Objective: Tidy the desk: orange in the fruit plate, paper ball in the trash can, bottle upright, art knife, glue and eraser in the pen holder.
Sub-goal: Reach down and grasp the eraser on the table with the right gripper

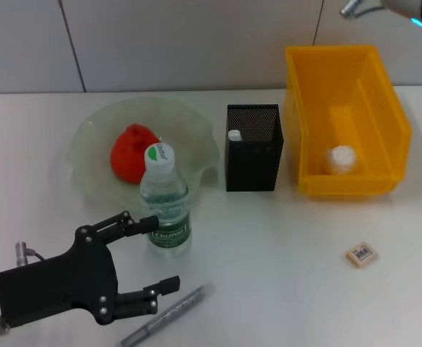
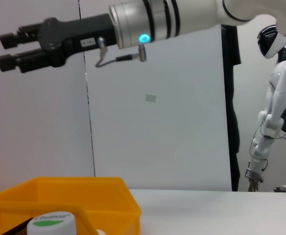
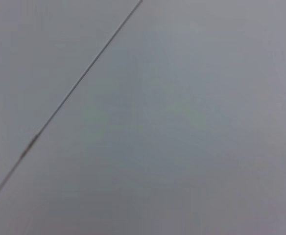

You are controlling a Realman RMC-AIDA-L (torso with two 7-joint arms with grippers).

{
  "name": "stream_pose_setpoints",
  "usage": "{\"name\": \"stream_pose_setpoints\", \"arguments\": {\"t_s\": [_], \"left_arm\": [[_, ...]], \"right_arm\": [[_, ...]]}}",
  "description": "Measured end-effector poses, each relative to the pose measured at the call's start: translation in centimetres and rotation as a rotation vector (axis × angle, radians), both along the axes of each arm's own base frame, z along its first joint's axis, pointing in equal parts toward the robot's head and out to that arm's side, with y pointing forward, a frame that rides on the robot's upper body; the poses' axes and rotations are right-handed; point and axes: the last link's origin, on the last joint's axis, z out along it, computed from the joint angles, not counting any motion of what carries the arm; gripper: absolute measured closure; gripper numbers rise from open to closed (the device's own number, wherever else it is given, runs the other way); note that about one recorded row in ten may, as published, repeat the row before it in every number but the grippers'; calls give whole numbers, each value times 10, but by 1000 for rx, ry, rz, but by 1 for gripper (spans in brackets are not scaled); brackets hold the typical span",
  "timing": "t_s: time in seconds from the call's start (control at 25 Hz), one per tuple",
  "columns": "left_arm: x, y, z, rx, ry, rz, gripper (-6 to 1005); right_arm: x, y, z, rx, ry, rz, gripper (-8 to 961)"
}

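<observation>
Nearest the robot, the left gripper (image 1: pixel 157 253) sits low over the white table (image 1: pixel 283 253), its black fingers spread wide apart. The upper finger (image 1: pixel 135 223) reaches up beside the bottle's label; whether it touches cannot be told. The lower finger (image 1: pixel 160 287) ends just above the art knife (image 1: pixel 166 316), a grey pen-shaped tool lying slantwise at the near edge.

The bottle (image 1: pixel 165 202) stands upright with its white and green cap on, just in front of the fruit plate (image 1: pixel 95 137). Over to the right, well apart from everything else, the eraser (image 1: pixel 361 254) lies flat on the table.

Farther back, the orange (image 1: pixel 131 152) rests in the translucent green plate, partly behind the bottle's cap. Right of the plate stands the black mesh pen holder (image 1: pixel 254 163), with a white-topped item, likely the glue (image 1: pixel 234 135), showing inside at its left wall. Beside that is the yellow trash can (image 1: pixel 384 130), with the paper ball (image 1: pixel 341 159) lying on its floor.

The right gripper (image 2: pixel 8 48) hangs high above the yellow bin in the left wrist view, its fingers a little parted and holding nothing.
</observation>
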Motion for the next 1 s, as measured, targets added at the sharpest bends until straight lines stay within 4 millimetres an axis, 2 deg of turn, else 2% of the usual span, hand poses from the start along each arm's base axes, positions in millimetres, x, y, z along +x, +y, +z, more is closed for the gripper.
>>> {"name": "stream_pose_setpoints", "arguments": {"t_s": [0.36,0.68,1.0], "left_arm": [[1,1,1,7,-8,0,165],[1,1,0,1,-13,4,166],[0,1,1,1,-13,4,166]], "right_arm": [[14,-27,0,-159,254,-53,266],[22,-49,7,-281,383,19,265],[59,-69,23,-356,452,63,265]]}}
